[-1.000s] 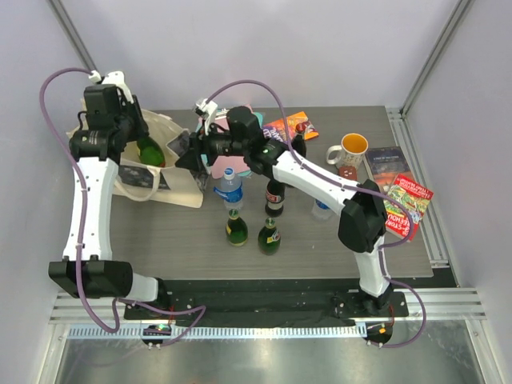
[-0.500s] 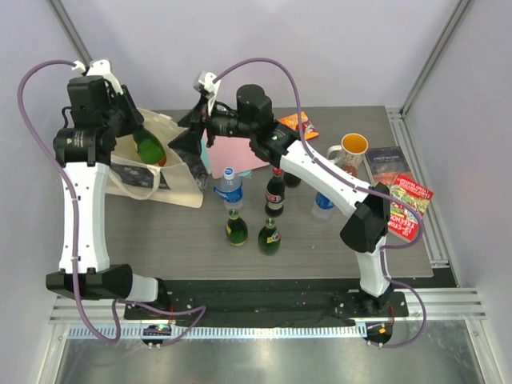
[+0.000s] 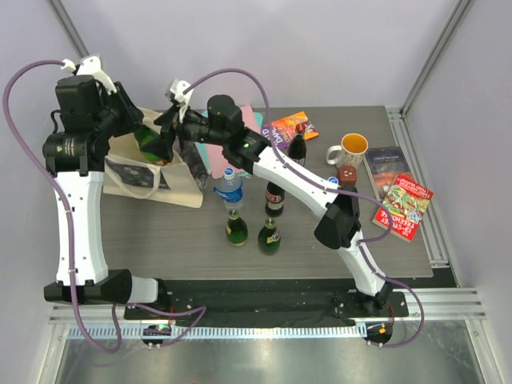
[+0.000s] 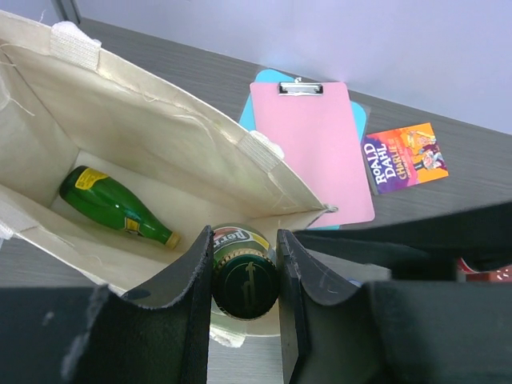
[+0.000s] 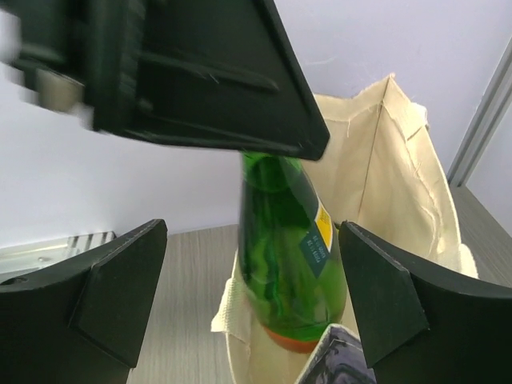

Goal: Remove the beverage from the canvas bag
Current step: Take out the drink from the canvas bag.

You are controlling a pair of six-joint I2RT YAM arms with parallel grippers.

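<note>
Grey counter [image 3: 160,232] is occupied at its rear left by the canvas bag [image 3: 188,188]. A green bottle [image 5: 288,240] is clamped at its cap by the left claw [image 4: 244,248] over the bag's mouth; the right claw [image 5: 254,232] is spread wide beside it.

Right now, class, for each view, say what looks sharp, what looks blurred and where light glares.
Top external: even light, soft shadows, hazy reflections on the metal sill. Left wrist: the held green bottle and the Roald Dahl book are crisp; the left end effector is dark, with little detail. Right wrist: that bottle is sharp with streaky highlights; the top-left corner is smeared.
</note>
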